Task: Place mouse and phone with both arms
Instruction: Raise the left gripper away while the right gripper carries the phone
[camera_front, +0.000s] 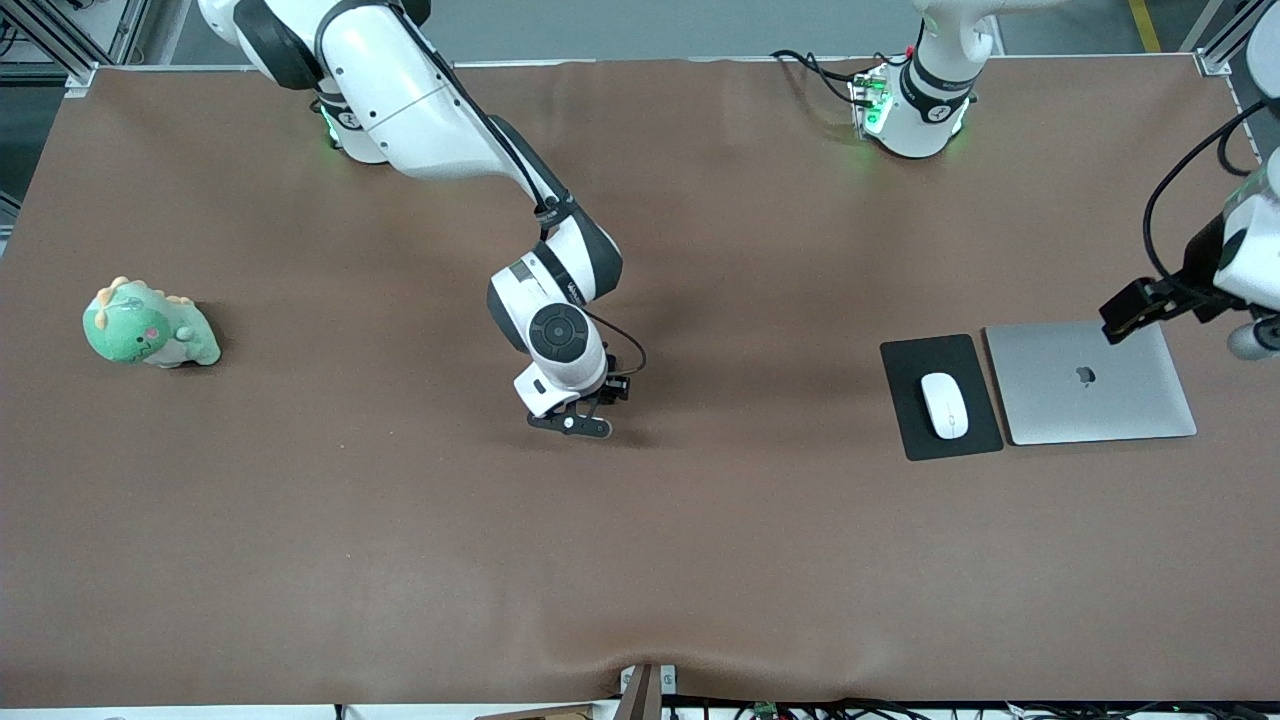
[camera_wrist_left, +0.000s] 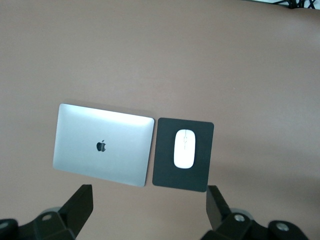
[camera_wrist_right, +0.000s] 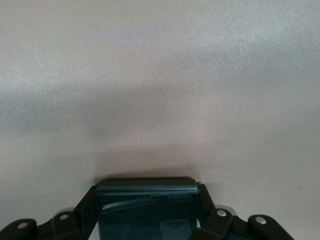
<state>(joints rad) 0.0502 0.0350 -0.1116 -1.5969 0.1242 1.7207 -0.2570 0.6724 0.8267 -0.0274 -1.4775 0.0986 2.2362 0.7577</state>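
Observation:
My right gripper (camera_front: 572, 422) is down at the table's middle, shut on the phone (camera_wrist_right: 145, 186), a glossy black slab that fills the space between its fingers (camera_wrist_right: 86, 202) in the right wrist view. In the front view the hand hides the phone. The white mouse (camera_front: 944, 404) lies on a black mouse pad (camera_front: 905, 420) toward the left arm's end of the table. It also shows in the left wrist view as the mouse (camera_wrist_left: 184, 148). My left gripper (camera_wrist_left: 150, 210) hangs open and empty, high over the table beside the pad and laptop.
A closed silver laptop (camera_front: 1090, 382) lies beside the mouse pad, toward the left arm's end. A green plush dinosaur (camera_front: 148, 325) sits toward the right arm's end. Brown cloth (camera_front: 640, 560) covers the table.

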